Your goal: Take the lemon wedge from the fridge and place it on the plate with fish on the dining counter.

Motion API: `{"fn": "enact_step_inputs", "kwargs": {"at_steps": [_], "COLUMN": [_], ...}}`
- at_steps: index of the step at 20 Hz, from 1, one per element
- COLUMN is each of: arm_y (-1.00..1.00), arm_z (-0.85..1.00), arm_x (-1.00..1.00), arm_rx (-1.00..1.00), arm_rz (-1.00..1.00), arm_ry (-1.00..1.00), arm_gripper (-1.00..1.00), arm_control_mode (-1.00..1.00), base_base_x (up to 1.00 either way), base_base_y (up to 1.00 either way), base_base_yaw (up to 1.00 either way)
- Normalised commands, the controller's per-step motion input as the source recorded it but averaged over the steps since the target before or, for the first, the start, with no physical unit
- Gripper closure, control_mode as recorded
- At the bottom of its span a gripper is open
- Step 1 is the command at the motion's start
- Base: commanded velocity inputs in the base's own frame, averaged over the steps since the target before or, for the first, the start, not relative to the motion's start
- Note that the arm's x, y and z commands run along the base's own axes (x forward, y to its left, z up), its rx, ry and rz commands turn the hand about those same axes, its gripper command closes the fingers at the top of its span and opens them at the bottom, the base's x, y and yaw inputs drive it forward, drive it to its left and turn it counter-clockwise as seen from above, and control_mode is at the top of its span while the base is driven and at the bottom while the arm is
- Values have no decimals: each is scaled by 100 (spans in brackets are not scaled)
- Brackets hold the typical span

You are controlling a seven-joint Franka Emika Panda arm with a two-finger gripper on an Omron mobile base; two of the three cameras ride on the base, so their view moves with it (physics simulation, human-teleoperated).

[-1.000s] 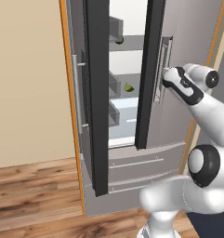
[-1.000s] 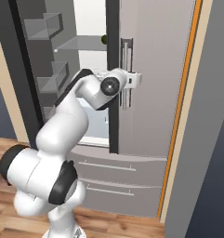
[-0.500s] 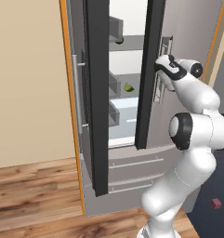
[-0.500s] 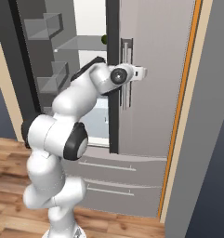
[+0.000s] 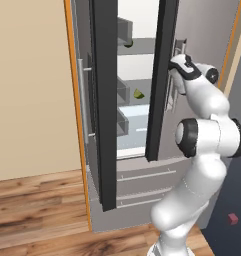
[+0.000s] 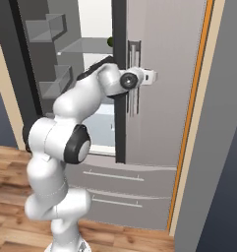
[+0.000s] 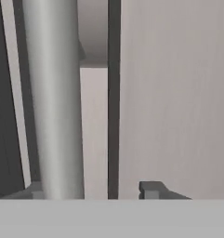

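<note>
Handle [image 7: 53,97]: smooth silver vertical bar on the grey fridge [image 6: 159,98] door
Gripper [image 7: 92,190]: fingers straddle the handle – narrower than before, contact unclear
Lemon wedge [image 5: 138,93]: tiny yellow-green – on white shelf

- Fridge [image 5: 202,45]: tall, grey, French-door type; both doors partly open with black edges showing, white interior lit, two grey drawers below.
- Lemon wedge [image 5: 138,93]: tiny, yellow-green, lying on a middle shelf inside the fridge.

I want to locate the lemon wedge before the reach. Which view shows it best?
The left base view: the lemon wedge sits in plain sight on a fridge shelf, seen between the doors. In the right base view the arm covers that shelf; the hand view faces the door handle.
</note>
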Motion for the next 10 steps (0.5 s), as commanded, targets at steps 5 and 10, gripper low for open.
{"fn": "enact_step_inputs", "kwargs": {"at_steps": [5,10], "arm_y": [-63,-67], "arm_z": [-16,-14], "arm_x": [-99,-100], "arm_rx": [-2,-4], "arm_rz": [-35,-41], "arm_ry": [-6,-10], "arm_gripper": [100,100], "arm_control_mode": [-100,-100], "base_base_x": [0,0], "base_base_y": [0,0], "base_base_yaw": [0,0]}}
